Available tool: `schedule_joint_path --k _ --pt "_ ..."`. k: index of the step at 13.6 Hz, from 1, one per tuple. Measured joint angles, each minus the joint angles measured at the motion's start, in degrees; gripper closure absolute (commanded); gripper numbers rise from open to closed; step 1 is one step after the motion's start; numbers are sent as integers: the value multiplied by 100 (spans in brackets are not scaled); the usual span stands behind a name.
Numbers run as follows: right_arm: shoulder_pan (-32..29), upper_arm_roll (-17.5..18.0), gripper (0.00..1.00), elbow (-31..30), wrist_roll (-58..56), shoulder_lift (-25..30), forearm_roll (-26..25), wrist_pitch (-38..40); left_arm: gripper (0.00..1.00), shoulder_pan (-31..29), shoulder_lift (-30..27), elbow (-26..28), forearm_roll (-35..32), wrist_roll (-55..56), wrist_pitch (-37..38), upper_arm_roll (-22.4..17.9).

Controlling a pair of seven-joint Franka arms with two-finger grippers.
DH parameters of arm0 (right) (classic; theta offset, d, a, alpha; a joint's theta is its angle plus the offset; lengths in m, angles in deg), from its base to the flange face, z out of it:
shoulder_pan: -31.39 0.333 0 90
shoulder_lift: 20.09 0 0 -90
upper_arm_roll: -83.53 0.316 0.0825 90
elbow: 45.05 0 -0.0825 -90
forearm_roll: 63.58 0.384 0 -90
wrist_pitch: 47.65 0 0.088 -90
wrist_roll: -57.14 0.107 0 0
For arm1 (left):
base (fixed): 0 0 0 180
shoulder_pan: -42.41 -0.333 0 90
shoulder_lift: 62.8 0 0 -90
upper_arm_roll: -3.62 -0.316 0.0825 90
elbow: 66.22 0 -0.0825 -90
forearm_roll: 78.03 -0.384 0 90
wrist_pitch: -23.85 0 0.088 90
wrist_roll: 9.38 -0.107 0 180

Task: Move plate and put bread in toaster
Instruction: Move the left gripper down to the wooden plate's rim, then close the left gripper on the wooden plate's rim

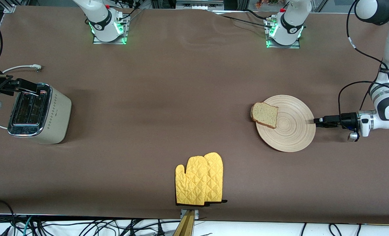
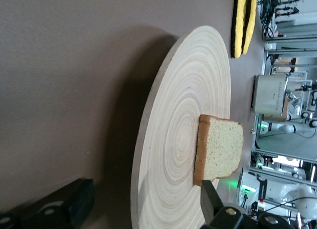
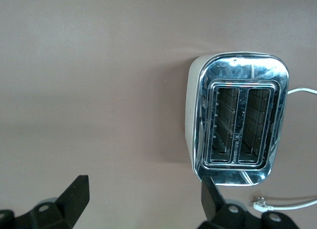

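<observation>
- The plate [image 1: 289,131] lay farther back than the oven mitts, bread [image 1: 265,114] overhanging its rim; the left gripper [image 1: 316,121] straddled its edge, jaws apart (poised to drag it, I'd judge).
- The toaster [image 1: 50,114] sat slightly farther back; the right gripper [image 1: 33,89] waited over its slots, jaws apart.

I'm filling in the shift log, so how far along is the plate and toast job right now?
Nothing looks finished yet. The bread lies on the plate, overhanging its rim, and both toaster slots are empty. In hand: the left gripper, open, is at the plate's rim at the left arm's end of the table. The right gripper, open, waits over the toaster. Left: moving the plate and putting the bread in a slot.
</observation>
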Motion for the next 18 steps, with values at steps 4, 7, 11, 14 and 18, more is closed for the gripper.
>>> schedule_joint_path --k 4,7,11,14,18 --pt "0 0 0 0 0 -20 0 0 89 5 91 0 0 -373 193 26" --pt "0 0 0 0 0 -29 0 0 96 4 188 -1 1 -406 248 22" --pt "0 0 0 0 0 -46 0 0 100 -35 272 -30 62 -418 370 24" --pt "1 0 0 0 3 -49 0 0 100 -24 285 -40 73 -411 488 25" --pt "1 0 0 0 5 -51 0 0 100 54 261 -108 111 -341 936 118"
